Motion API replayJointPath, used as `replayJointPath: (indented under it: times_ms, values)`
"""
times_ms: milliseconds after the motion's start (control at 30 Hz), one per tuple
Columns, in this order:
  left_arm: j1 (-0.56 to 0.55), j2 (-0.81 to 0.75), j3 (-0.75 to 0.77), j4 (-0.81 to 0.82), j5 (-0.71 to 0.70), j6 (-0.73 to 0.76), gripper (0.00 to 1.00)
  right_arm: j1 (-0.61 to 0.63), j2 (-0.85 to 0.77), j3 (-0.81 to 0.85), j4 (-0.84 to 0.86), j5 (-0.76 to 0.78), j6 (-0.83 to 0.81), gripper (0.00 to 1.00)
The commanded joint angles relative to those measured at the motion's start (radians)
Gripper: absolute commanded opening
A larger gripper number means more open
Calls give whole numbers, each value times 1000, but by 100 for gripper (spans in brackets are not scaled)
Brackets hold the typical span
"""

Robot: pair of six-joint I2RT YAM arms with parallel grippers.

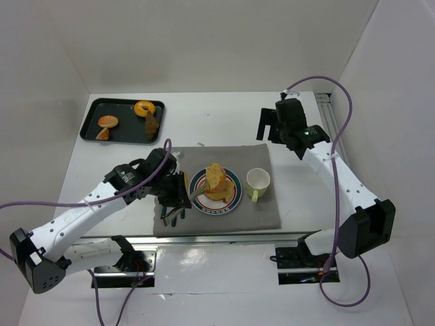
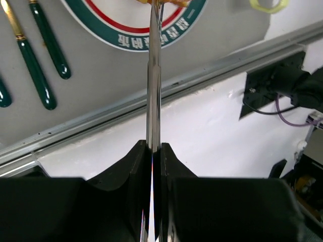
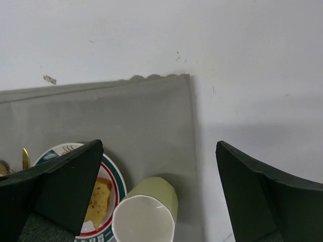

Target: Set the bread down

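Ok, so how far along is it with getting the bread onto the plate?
Partly done. One slice already lies flat on the plate. In hand: the left gripper is shut on a thin metal utensil whose tip carries a second slice, tilted up over the plate. Left: laying it down, and perhaps fetching the pieces on the tray. The right gripper is open and empty.
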Motion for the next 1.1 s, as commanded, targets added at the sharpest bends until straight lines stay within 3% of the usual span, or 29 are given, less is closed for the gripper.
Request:
replayJointPath:
  times_ms: [0,100,200,267,333,533,700,833,1067]
  values:
    - [-2,-9,-25,59,-53,-54,0,-6,-41,-21,20,-5,6,100]
    - [-20,33,-34,59,-67,-54,0,-6,-50,-32,20,5,6,100]
    - [-58,75,-2,32,-90,-54,26,-6,-50,-32,20,5,6,100]
    - [-91,104,38,10,-118,-54,56,-6,-50,-32,20,5,6,100]
    - [-91,118,59,-25,-145,-63,64,-6,-50,-32,20,14,6,100]
    - [-100,127,134,-86,-196,-72,65,-6,-23,-32,20,14,6,100]
    - [-100,118,259,-198,-317,-72,64,-6,-13,-23,29,14,6,100]
    - [-89,107,256,-208,-354,-72,64,-6,10,-23,38,-5,6,100]
    - [70,107,299,-183,-354,25,62,-6,30,-3,47,-5,6,100]
